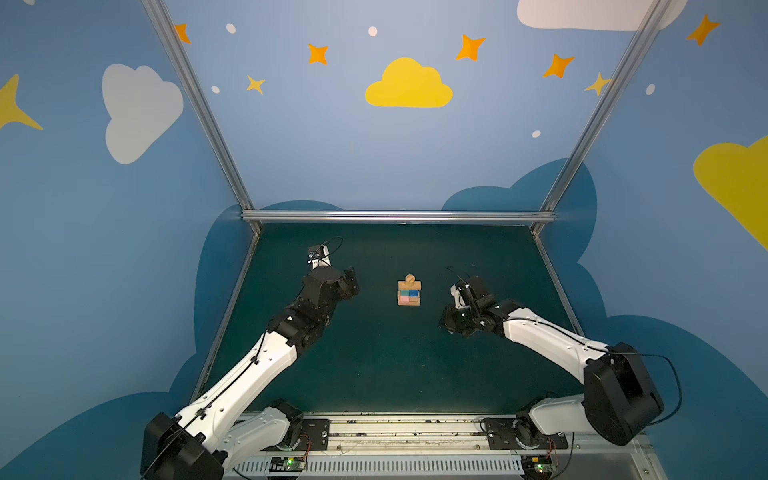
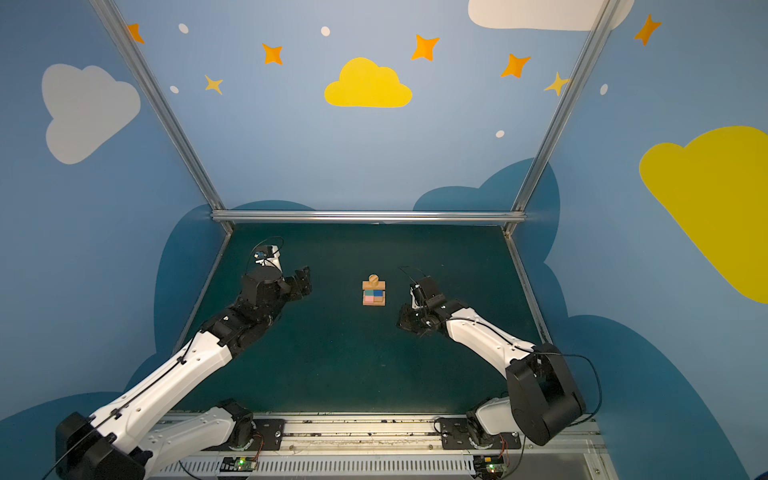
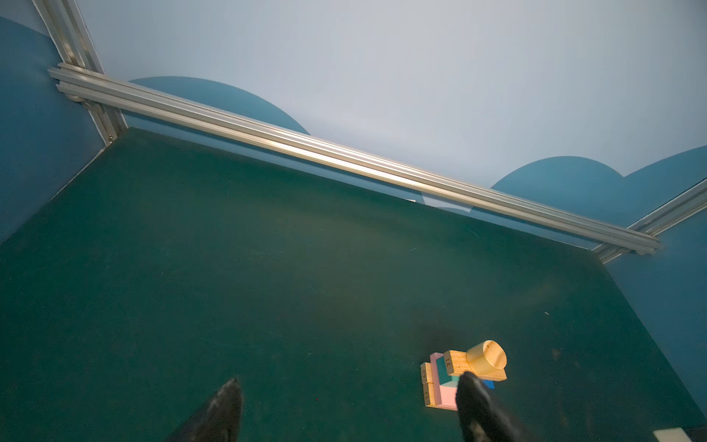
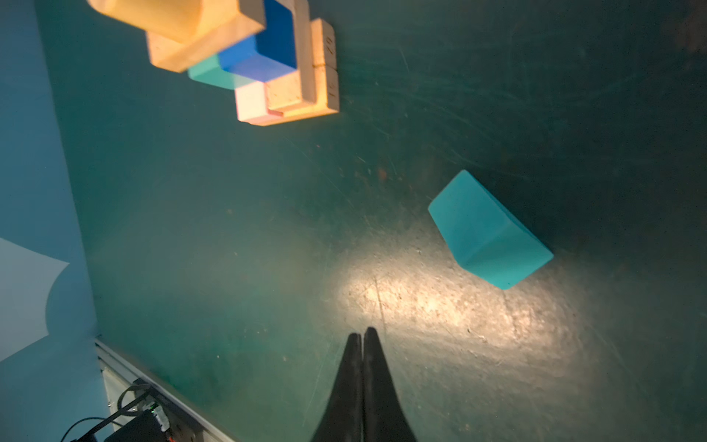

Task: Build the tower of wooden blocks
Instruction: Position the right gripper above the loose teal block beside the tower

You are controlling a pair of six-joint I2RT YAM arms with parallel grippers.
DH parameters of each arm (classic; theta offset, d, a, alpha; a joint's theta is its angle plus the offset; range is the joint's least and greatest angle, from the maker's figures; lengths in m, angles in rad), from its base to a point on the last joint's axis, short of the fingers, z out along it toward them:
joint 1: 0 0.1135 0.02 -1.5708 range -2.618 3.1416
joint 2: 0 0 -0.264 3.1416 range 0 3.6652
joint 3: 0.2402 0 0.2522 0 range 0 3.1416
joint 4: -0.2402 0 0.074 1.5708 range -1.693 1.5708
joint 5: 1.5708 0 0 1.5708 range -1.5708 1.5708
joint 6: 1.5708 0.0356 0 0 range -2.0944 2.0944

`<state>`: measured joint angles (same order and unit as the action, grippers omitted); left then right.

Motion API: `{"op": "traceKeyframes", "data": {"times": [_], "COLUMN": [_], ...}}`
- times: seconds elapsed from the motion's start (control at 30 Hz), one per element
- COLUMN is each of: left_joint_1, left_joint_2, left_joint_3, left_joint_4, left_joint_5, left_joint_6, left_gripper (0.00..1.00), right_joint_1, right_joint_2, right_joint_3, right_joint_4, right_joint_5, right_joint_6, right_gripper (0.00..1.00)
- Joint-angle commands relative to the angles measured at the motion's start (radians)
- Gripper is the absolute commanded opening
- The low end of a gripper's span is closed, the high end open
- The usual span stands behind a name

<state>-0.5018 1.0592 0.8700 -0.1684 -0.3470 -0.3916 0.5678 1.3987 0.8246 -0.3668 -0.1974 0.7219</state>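
Fingertips of the right gripper (image 4: 362, 336) are pressing flat against each other with nothing between them, so this gripper is closed and empty. It is hanging low over the dark green mat (image 4: 191, 248), to the right of the wood block tower (image 1: 409, 291) in both top views. The left gripper (image 3: 350, 380) is standing wide open, also empty, on the tower's other side and apart from it.

The tower is sitting at the middle of the mat. Tan wooden bars (image 4: 325, 69) are forming the base, with a pink bar (image 3: 445, 396), a blue cube (image 4: 269, 49) and a teal cube (image 4: 208, 72) above them. An upper tan bar (image 4: 183, 53) is carrying the tan cylinder (image 3: 486, 356).

The one loose piece showing is the teal house-shaped piece (image 4: 487, 229), lying on the mat. In the right wrist view it is sitting ahead of the closed fingertips and off to one side of their line, the side away from the tower, near but not touching. Its long axis is running slantwise to the fingers, neither along them nor square across. The top views are not showing it, since the right arm seems to be covering that patch, and the left wrist view is missing it too.

By that reading the right arm is the nearer one. A pick would be calling for the jaws to open, shift sideways over the piece and turn until they are closing across its short width.
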Motion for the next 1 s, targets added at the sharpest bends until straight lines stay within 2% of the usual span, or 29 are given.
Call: {"op": "traceKeyframes", "data": {"times": [0.0,0.27,0.6,0.97], "left_joint_1": [0.009,0.019,0.032,0.039], "left_joint_2": [-0.007,-0.001,0.016,0.024], "left_joint_3": [-0.007,-0.014,-0.012,-0.012], "left_joint_4": [0.02,0.027,0.024,0.025], "left_joint_5": [0.01,0.021,0.03,0.037], "left_joint_6": [-0.018,-0.022,-0.03,-0.033], "left_gripper": [0.87,0.86,0.87,0.87], "right_joint_1": [0.006,0.006,-0.012,-0.053], "right_joint_2": [0.024,0.121,0.15,0.184], "right_joint_3": [-0.01,-0.009,-0.027,-0.032], "right_joint_4": [-0.025,-0.03,-0.041,-0.023], "right_joint_5": [0.031,0.028,0.103,0.134], "right_joint_6": [0.001,-0.015,-0.012,-0.02], "right_gripper": [0.0,0.0,0.0,0.0]}}
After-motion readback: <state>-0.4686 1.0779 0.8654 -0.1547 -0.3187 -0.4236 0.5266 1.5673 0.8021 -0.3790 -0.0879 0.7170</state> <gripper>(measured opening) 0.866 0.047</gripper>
